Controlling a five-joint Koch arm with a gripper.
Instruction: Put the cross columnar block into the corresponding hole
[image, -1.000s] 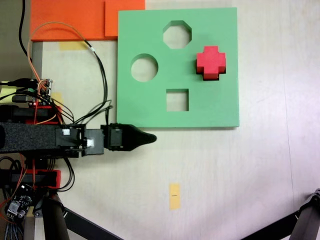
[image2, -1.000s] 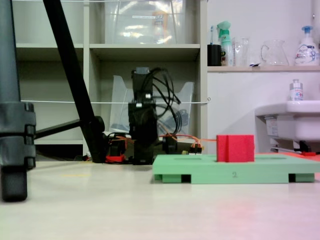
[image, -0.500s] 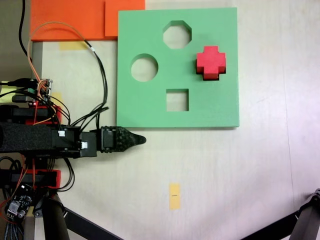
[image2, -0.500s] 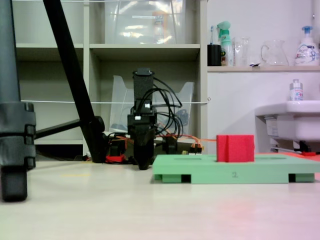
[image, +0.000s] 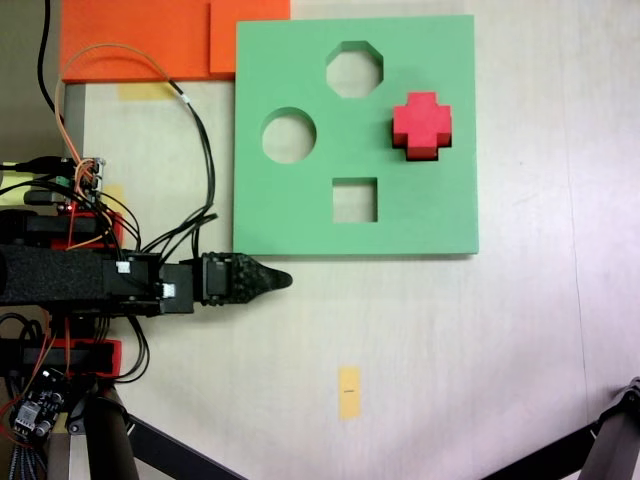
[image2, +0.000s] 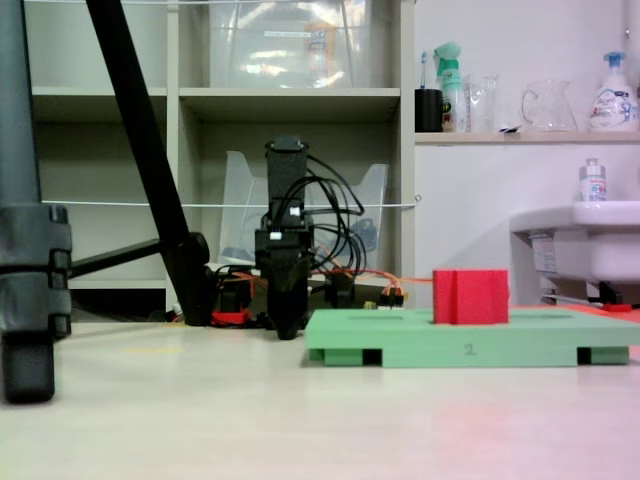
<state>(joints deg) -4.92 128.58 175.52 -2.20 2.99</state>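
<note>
The gripper (image: 283, 279), its jaws shut, held nothing just outside the green board's (image: 300, 215) near edge; the cross columnar block (image: 421, 125) stood well beyond it, bare tabletop (image: 450, 350) alongside.

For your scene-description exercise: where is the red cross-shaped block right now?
In the top-down fixed view the red cross block stands in the green board's right-hand part, right of the octagonal cutout and the square cutout, far from the gripper.

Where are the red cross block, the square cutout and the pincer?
red cross block (image: 421, 121): fixed view from above, top face.
square cutout (image: 355, 181): same view, its upper rim.
pincer (image: 282, 280): same view, its tip.
</note>
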